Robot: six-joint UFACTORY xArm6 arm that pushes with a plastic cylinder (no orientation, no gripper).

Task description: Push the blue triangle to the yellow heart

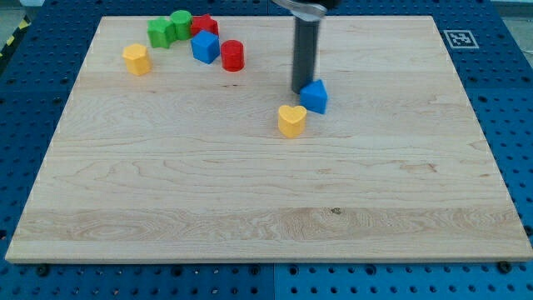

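Note:
The blue triangle (pixel 315 96) lies a little above the board's middle. The yellow heart (pixel 291 120) lies just below and to the left of it, close by; I cannot tell if they touch. My tip (pixel 301 88) stands on the board at the blue triangle's upper left edge, touching or nearly touching it. The dark rod rises straight up out of the view's top.
At the view's top left is a cluster: a yellow block (pixel 136 59), a green block (pixel 161 32), a second green block (pixel 181 23), a red block (pixel 205 26), a blue block (pixel 205 47) and a red cylinder (pixel 232 55). The wooden board (pixel 266 208) lies on a blue pegboard.

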